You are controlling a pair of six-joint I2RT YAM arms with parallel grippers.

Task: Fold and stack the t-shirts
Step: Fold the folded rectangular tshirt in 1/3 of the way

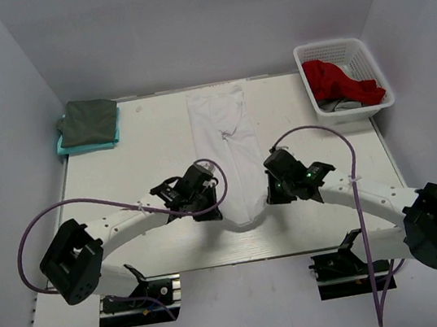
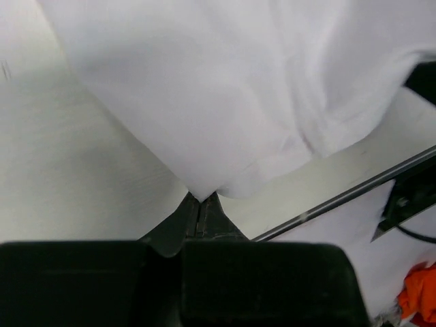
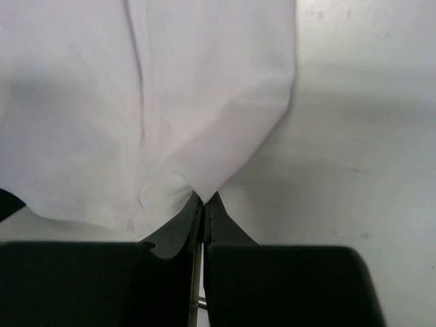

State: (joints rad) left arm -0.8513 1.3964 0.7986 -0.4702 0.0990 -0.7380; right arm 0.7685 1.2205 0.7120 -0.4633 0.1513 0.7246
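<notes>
A white t-shirt (image 1: 228,145) lies folded lengthwise as a long strip down the middle of the table. My left gripper (image 1: 218,206) is shut on its near left corner; the wrist view shows the cloth (image 2: 225,102) pinched at the tips (image 2: 201,199). My right gripper (image 1: 269,197) is shut on the near right corner, with the cloth (image 3: 136,102) pinched at the tips (image 3: 204,199). The near end hangs between both grippers. A dark grey-green t-shirt (image 1: 90,118) lies folded on a teal one (image 1: 84,146) at the far left. Red cloth (image 1: 338,80) lies in the basket.
A white plastic lattice basket (image 1: 375,72) stands at the far right corner and holds the red cloth and something dark. The table's near edge (image 2: 354,191) runs just below the hanging shirt end. Purple cables loop from both arms.
</notes>
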